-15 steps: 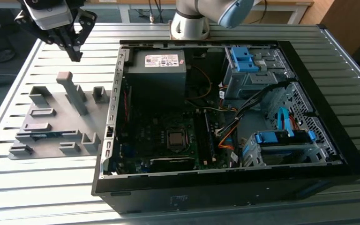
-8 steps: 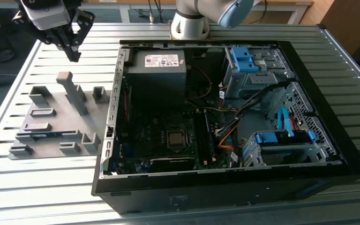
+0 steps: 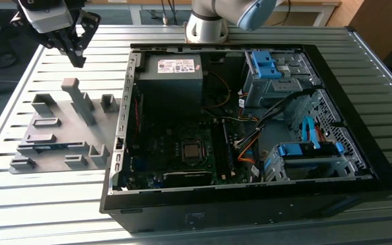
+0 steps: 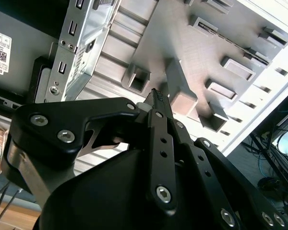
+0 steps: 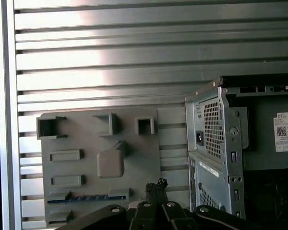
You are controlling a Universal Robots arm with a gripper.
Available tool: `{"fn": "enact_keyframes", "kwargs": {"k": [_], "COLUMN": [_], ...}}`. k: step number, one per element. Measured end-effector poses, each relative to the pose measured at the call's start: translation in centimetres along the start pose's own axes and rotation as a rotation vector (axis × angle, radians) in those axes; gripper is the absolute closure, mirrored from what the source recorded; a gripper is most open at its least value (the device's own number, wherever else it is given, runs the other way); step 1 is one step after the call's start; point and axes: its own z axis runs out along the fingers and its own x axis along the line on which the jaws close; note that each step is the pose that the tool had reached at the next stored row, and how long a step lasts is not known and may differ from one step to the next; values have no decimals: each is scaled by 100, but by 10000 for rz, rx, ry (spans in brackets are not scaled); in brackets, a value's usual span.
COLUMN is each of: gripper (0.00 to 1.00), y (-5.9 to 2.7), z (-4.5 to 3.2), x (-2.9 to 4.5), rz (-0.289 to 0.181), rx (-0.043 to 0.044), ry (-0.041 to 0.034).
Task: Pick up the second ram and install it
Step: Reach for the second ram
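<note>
The second ram (image 3: 49,147) is a slim blue-green strip. It lies on edge in a slot near the front of the grey fixture plate (image 3: 63,153), on the exterior view's left. In the first wrist view the ram (image 5: 86,197) shows as a thin blue line along the plate (image 5: 134,158). My gripper (image 3: 78,60) hangs well above the table over the plate's right part, away from the ram. Its fingertips (image 5: 156,185) are pressed together and hold nothing. In the second wrist view the gripper (image 4: 156,95) points at the plate's tall post (image 4: 180,88).
An open black computer case (image 3: 380,168) lies on the slatted metal table (image 3: 46,214), right of the plate. Inside are the motherboard (image 3: 182,153), a power supply (image 3: 172,76) and blue drive bays (image 3: 305,153). Grey blocks and a tall post (image 3: 80,102) rise from the plate.
</note>
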Motion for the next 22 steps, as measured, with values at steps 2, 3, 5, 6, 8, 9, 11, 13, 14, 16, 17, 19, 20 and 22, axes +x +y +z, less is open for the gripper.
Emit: {"fn": "enact_keyframes", "kwargs": {"k": [2, 3, 5, 6, 8, 9, 11, 13, 14, 16, 17, 19, 20, 22], "gripper": [89, 89, 89, 89, 89, 89, 89, 89, 89, 89, 89, 89, 89, 89], "y": [-1, -1, -2, -2, -3, -5, -7, -10, -12, -20, -25, -36, -56, -66], "z": [1, 1, 2, 2, 2, 3, 3, 4, 5, 6, 6, 6, 5, 3], "x": [9, 14, 24, 29, 44, 59, 83, 109, 121, 143, 153, 177, 262, 336], "rz": [0, 0, 0, 0, 0, -1, 0, 0, 0, 0, 0, 0, 1, 0], "rx": [0, 0, 0, 0, 0, -1, 0, 0, 0, 1, 0, 0, 0, 3], "ry": [0, 0, 0, 0, 0, -1, -1, 0, 0, 0, 0, 0, -1, 0]}}
